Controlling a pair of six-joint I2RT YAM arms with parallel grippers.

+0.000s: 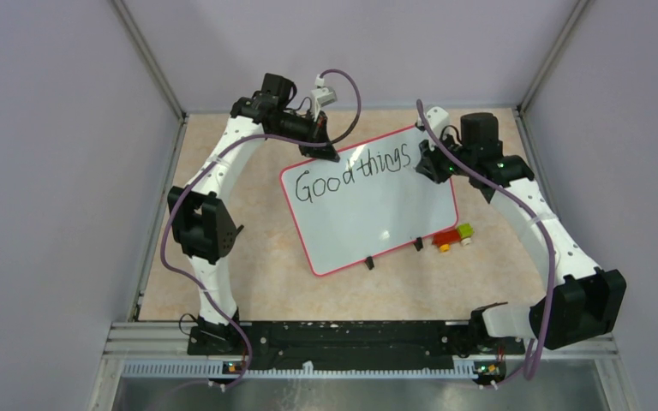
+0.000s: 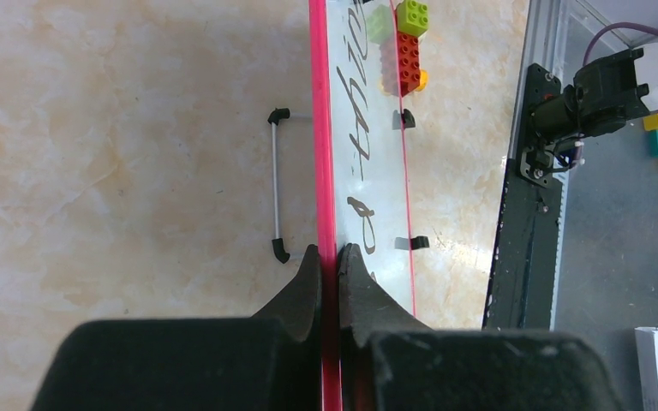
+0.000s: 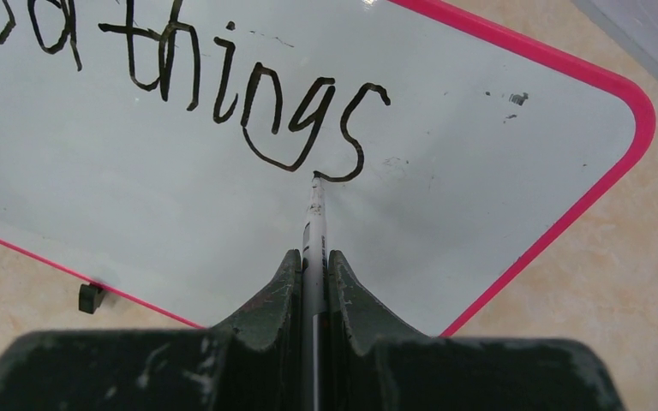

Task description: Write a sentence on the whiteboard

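The whiteboard (image 1: 368, 210) lies tilted on the table, white with a red frame and two black feet on its near edge. Black lettering, the sentence (image 1: 353, 174), reads "Good things" along its far side. My left gripper (image 1: 319, 150) is shut on the board's far red edge (image 2: 324, 171), one jaw on each face. My right gripper (image 1: 431, 164) is shut on a white marker (image 3: 314, 227); the marker's tip touches the board at the foot of the last "s" (image 3: 355, 133). In the left wrist view the lettering (image 2: 355, 128) runs edge-on along the board (image 2: 377, 201).
A small block toy (image 1: 452, 236) of red, green and yellow bricks sits by the board's near right corner. A thin metal stand bar (image 2: 275, 188) lies behind the board. Grey enclosure walls ring the tan table (image 1: 248, 282); the black base rail (image 1: 343, 336) runs along the near edge.
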